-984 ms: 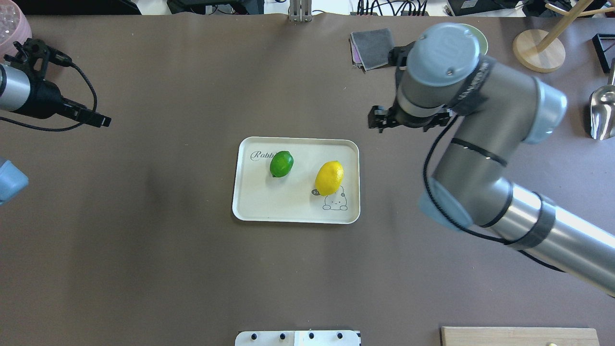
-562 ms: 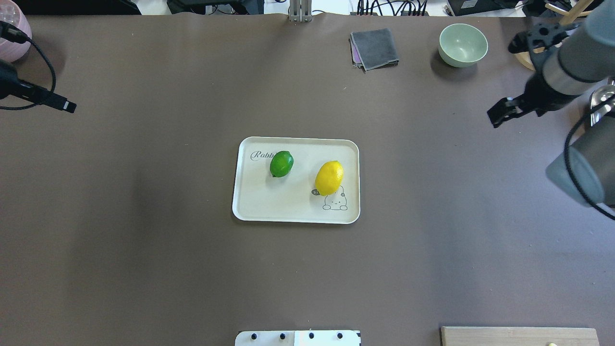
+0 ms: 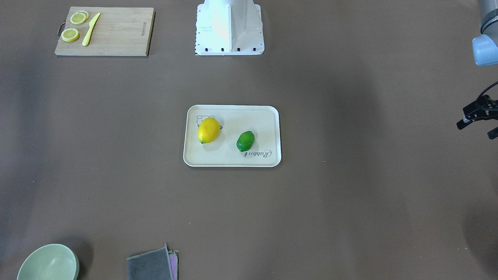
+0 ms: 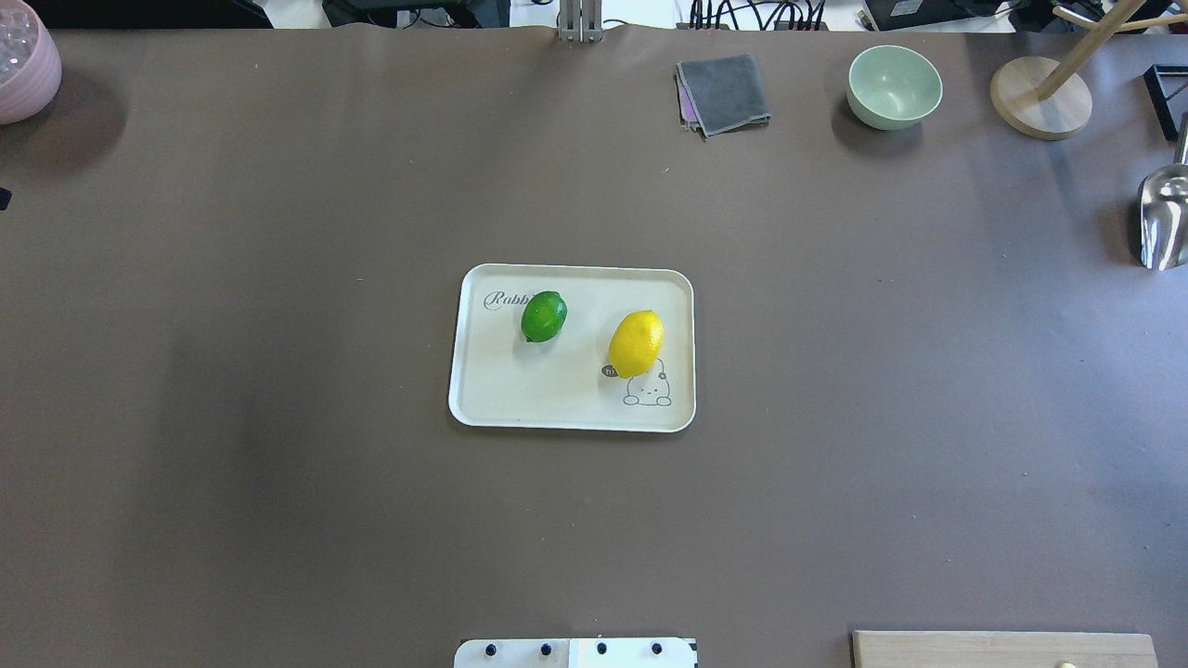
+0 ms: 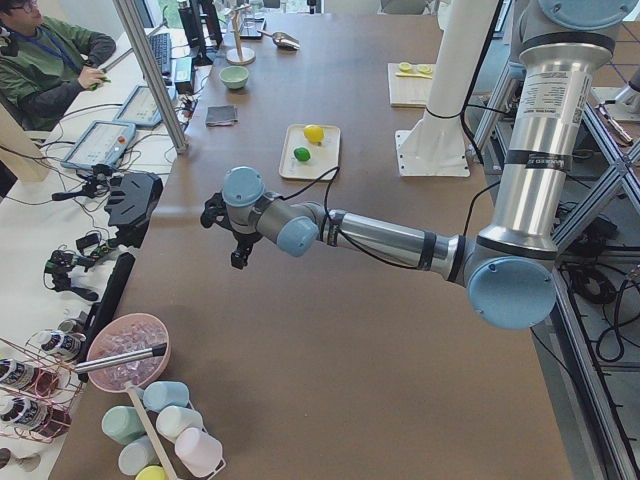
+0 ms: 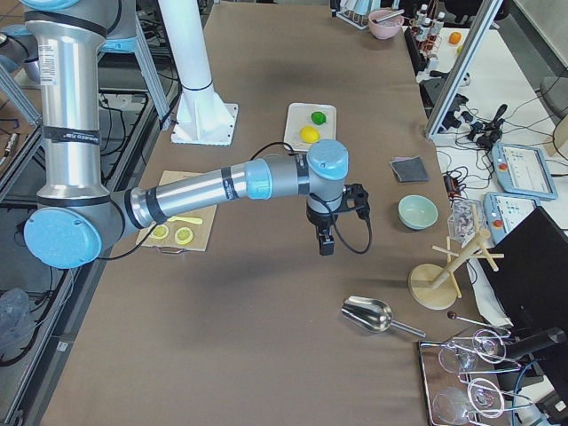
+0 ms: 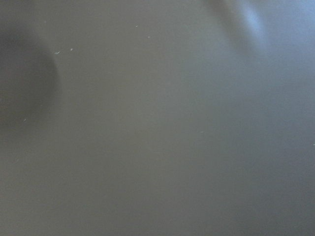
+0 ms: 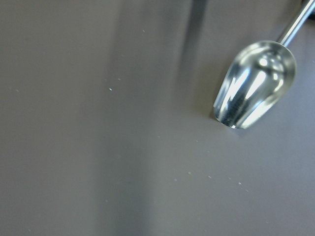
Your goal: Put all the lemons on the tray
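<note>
The cream tray (image 4: 520,394) lies mid-table, also in the front view (image 3: 233,112). The yellow lemon (image 4: 636,343) and the green lemon (image 4: 543,315) both rest on it, apart from each other; they also show in the front view as yellow (image 3: 209,130) and green (image 3: 245,140). My left gripper (image 3: 475,131) hangs far off at the table's left end, fingers apart and empty, also seen in the exterior left view (image 5: 240,258). My right gripper (image 6: 325,244) shows only in the exterior right view, above the table near the scoop; it is open and empty.
A metal scoop (image 4: 1162,223) lies at the right edge, under the right wrist camera (image 8: 256,83). A green bowl (image 4: 894,85), grey cloth (image 4: 724,93), wooden stand (image 4: 1039,97) and pink bowl (image 4: 23,60) line the far side. A cutting board (image 3: 103,31) holds lemon slices.
Both arms have pulled away outward and left the overhead view, the right one from beside the tray. The lemons and tray have not moved.
</note>
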{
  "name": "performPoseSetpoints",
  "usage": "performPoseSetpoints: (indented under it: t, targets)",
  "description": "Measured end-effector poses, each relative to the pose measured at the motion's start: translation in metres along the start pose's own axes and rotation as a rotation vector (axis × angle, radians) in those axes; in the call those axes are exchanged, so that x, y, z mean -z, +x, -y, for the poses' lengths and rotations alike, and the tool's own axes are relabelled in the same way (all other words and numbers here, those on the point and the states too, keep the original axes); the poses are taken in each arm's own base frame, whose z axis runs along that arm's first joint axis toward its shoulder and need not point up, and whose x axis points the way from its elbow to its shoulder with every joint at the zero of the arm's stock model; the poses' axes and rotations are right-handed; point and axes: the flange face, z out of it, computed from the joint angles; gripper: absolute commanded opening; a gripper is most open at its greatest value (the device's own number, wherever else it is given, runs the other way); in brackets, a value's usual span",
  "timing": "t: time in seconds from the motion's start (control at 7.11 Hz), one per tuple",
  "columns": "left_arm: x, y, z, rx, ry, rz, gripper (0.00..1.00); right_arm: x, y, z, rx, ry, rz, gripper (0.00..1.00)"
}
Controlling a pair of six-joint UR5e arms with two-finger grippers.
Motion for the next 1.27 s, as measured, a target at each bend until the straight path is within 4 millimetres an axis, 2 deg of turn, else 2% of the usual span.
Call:
performPoseSetpoints:
  t: [0.14, 0.28, 0.42, 0.56, 0.84, 0.98, 1.12, 1.27]
  targets:
    - [-0.004, -0.019, -0.013, 0.036, -0.015, 0.014, 0.98, -0.007, 0.036, -0.03, -0.01, -0.018, -0.015, 1.0]
    - [-0.007, -0.034, -0.02, 0.058, -0.024, 0.035, 0.98, -0.016, 0.058, -0.057, -0.037, -0.047, -0.042, 1.0]
    - [-0.01, -0.05, -0.025, 0.056, -0.04, 0.064, 0.98, -0.026, 0.072, -0.077, -0.066, -0.078, -0.066, 1.0]
    - [0.0, -0.071, -0.03, 0.039, -0.062, 0.094, 0.98, -0.035, 0.081, -0.09, -0.091, -0.103, -0.073, 1.0]
    - [0.044, -0.122, -0.048, 0.003, -0.127, 0.126, 0.98, -0.044, 0.09, -0.098, -0.113, -0.124, -0.068, 1.0]
    - [0.064, -0.14, -0.062, 0.001, -0.135, 0.132, 0.98, -0.045, 0.091, -0.098, -0.115, -0.125, -0.066, 1.0]
    - [0.079, -0.147, -0.081, 0.011, -0.128, 0.135, 0.98, -0.046, 0.09, -0.098, -0.116, -0.124, -0.058, 1.0]
    - [0.09, -0.143, -0.096, 0.026, -0.128, 0.137, 0.98, -0.046, 0.089, -0.099, -0.116, -0.121, -0.046, 1.0]
